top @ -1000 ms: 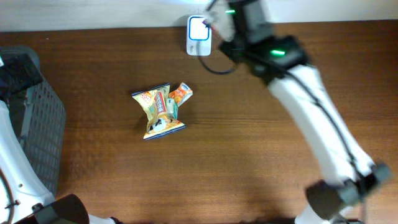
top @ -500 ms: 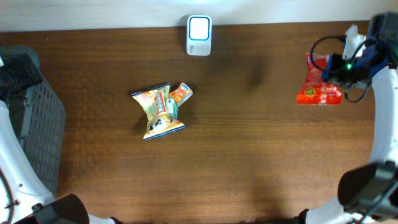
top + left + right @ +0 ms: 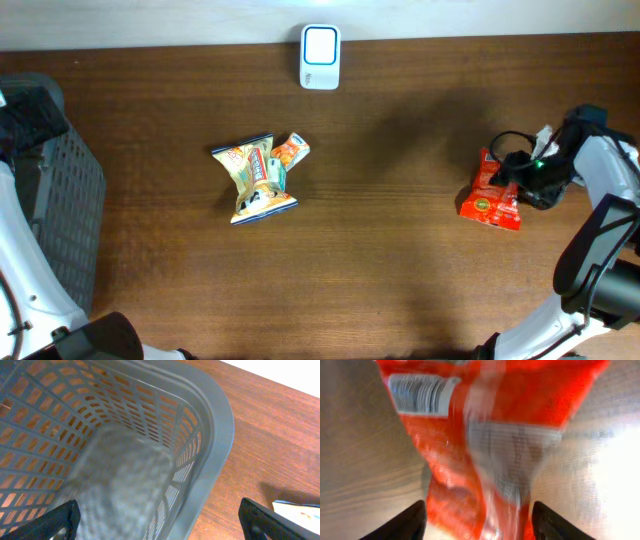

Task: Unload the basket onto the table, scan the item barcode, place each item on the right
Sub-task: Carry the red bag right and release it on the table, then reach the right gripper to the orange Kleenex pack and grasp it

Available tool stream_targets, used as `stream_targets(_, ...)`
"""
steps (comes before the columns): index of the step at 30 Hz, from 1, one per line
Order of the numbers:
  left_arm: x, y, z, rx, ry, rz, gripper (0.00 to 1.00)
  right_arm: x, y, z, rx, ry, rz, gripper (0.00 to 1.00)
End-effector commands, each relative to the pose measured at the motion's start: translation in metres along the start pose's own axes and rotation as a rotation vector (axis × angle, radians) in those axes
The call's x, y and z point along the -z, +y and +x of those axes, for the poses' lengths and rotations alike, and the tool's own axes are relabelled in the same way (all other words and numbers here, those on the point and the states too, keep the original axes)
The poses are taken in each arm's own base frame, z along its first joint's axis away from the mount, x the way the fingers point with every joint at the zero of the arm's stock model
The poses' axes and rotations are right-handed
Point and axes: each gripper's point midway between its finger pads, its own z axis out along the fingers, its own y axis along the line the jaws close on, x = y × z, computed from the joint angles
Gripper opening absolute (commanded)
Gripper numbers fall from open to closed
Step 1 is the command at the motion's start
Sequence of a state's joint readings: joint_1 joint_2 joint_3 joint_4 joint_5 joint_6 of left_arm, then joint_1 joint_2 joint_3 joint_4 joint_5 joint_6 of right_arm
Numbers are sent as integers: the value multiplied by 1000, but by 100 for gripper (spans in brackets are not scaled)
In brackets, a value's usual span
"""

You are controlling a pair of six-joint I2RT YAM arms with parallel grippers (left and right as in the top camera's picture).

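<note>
Red snack packet (image 3: 490,196) lies on worktop (image 3: 400,270), right of frame. Right gripper (image 3: 480,522) jaws apart, straddling it, not pinching; left gripper (image 3: 160,525) spread over basket (image 3: 220,425). Judged light, crinkly, slippery film: take by sealed edge, keeping barcode (image 3: 417,394) clear.

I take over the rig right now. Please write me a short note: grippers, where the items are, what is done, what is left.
Left gripper: open, empty, above the basket.
Right gripper: open, jaws either side of the red packet on the table, right side.
Scanner: far edge. Yellow packets: centre, untouched.
Done: a second ago the right gripper was at the scanner; red packet probably scanned.
Left: scan the yellow packets.
</note>
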State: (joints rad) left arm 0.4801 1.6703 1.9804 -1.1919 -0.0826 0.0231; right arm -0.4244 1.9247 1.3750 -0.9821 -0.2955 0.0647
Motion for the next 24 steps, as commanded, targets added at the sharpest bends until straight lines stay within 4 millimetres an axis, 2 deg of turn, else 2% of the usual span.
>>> stream_targets(1, 1, 1, 0, -13, -4, -2, 99, 56, 20, -24, 26, -94, 4, 75)
stream_targets(3, 1, 1, 0, -13, -4, -2, 99, 78, 44, -25, 73, -98, 0, 80)
stream_targets(4, 1, 1, 0, -13, -4, -2, 99, 88, 66, -26, 126, -107, -7, 84)
stream_targets(6, 1, 1, 0, -13, -4, -2, 99, 94, 114, -25, 238, -131, -58, 96)
stream_targets(8, 1, 1, 0, -13, -4, -2, 99, 90, 174, -20, 363, -162, -199, 99)
stream_targets(9, 1, 1, 0, -13, -3, -2, 99, 85, 230, -13, 472, -185, -335, 99)
stream_targets(12, 1, 1, 0, -13, -4, -2, 99, 71, 297, 1, 546, -209, -437, 99)
stream_targets(14, 1, 1, 0, -13, -4, -2, 99, 54, 334, 13, 592, -226, -452, 99)
stream_targets(16, 1, 1, 0, -13, -3, -2, 99, 28, 353, 16, 519, -246, -397, 96)
stream_targets(19, 1, 1, 0, -13, -4, -2, 99, -17, 372, 27, 436, -242, -329, 73)
stream_targets(20, 1, 1, 0, -13, -3, -2, 99, -35, 381, 36, 432, -226, -322, 70)
stream_targets(21, 1, 1, 0, -13, -4, -2, 99, -62, 392, 52, 448, -191, -322, 61)
stream_targets(24, 1, 1, 0, -13, -4, -2, 99, -106, 400, 79, 442, -126, -296, 57)
